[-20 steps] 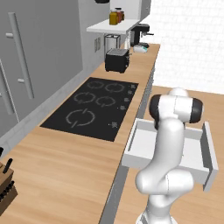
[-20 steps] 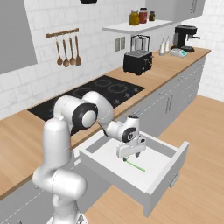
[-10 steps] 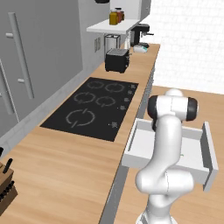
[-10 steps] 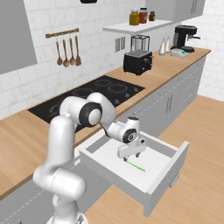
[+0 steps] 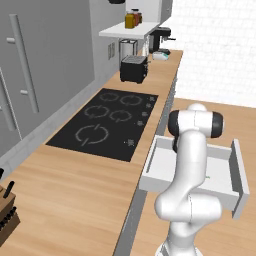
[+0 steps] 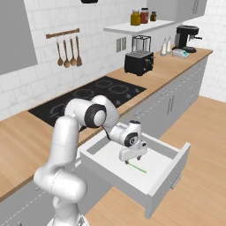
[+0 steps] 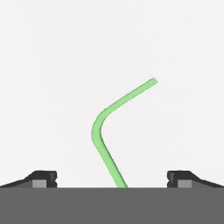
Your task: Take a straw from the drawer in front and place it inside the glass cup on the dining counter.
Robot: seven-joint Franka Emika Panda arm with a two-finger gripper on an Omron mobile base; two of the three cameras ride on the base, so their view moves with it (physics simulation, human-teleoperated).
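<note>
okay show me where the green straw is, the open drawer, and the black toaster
straw [image 7: 101, 131], hand view: on the bend of the green stick.
drawer [image 6: 168, 170], right base view: on its grey side wall near the front.
toaster [image 6: 138, 62], right base view: on the middle of its black body.

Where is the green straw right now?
The straw lies on the floor of the open drawer, right under the claw, in the right base view.
</note>
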